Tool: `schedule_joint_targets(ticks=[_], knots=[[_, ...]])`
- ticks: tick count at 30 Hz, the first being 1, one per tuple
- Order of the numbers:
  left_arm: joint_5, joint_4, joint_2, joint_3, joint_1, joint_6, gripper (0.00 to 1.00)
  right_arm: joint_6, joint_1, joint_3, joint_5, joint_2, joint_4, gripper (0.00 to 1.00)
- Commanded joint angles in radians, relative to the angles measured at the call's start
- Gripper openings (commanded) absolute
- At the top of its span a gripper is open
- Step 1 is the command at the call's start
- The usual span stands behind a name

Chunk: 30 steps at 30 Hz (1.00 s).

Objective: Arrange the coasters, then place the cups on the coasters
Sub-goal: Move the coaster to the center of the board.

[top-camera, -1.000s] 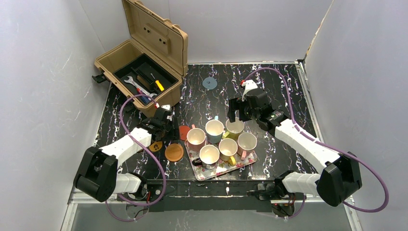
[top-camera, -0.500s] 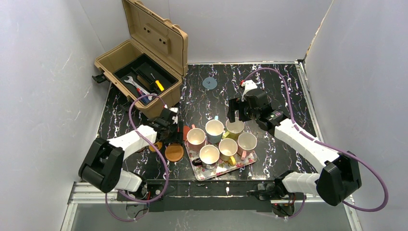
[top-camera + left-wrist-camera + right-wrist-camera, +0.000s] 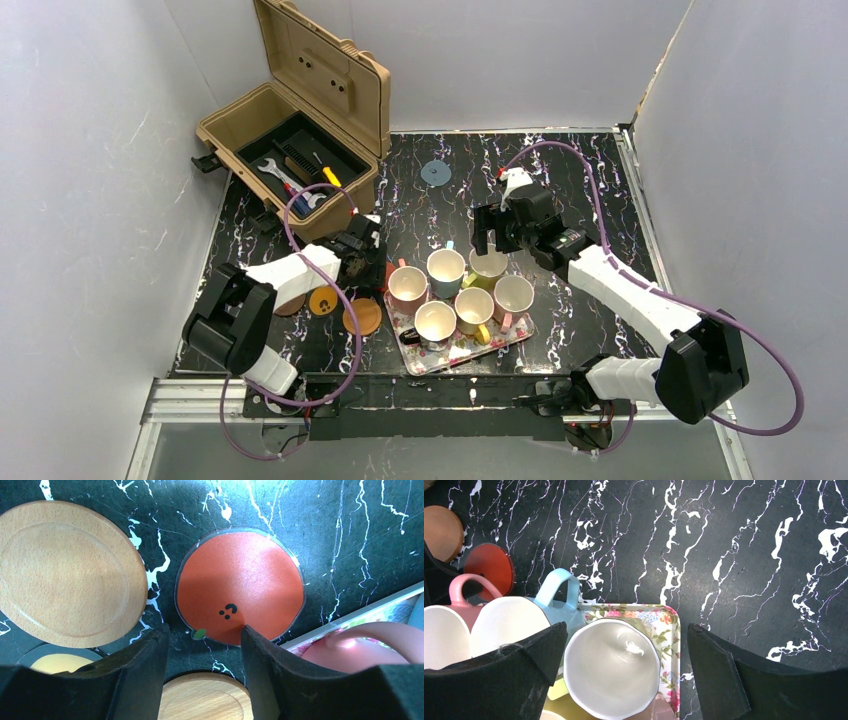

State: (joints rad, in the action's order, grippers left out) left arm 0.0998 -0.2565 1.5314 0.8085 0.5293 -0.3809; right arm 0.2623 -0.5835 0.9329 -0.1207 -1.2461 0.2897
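Showing the left claw newly swung right from the near-left discs to the red coaster, which lies flat on the desk just left of the tray. Its jaws, narrower than a moment ago, stand apart astride the disc's near rim, clamping nothing. Arranging is thus under way, this disc likely next. The right claw hangs with jaws wide apart above a cream cup, holding nothing. Counts: six cups, all on the tray; apparently six coasters, one largely hidden beneath the left claw; the blue-grey coaster lies far, alone.
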Motion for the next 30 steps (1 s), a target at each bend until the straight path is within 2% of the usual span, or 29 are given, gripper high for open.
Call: schedule_joint_targets(ticks=[1, 9, 15, 30], knots=[[0.027, -0.075, 0.018, -0.013, 0.028, 0.006, 0.52, -0.001, 0.002, 0.001, -0.005, -0.006, -0.024, 0.98], [0.158, -0.127, -0.063, -0.033, 0.084, -0.04, 0.6, 0.005, 0.002, -0.001, 0.014, -0.025, -0.037, 0.98], [0.173, -0.137, -0.107, -0.044, 0.093, -0.051, 0.6, 0.011, 0.002, -0.003, 0.015, -0.015, -0.035, 0.98], [0.157, -0.114, 0.031, 0.014, 0.104, -0.012, 0.55, 0.019, 0.002, -0.004, 0.01, 0.012, -0.023, 0.99]])
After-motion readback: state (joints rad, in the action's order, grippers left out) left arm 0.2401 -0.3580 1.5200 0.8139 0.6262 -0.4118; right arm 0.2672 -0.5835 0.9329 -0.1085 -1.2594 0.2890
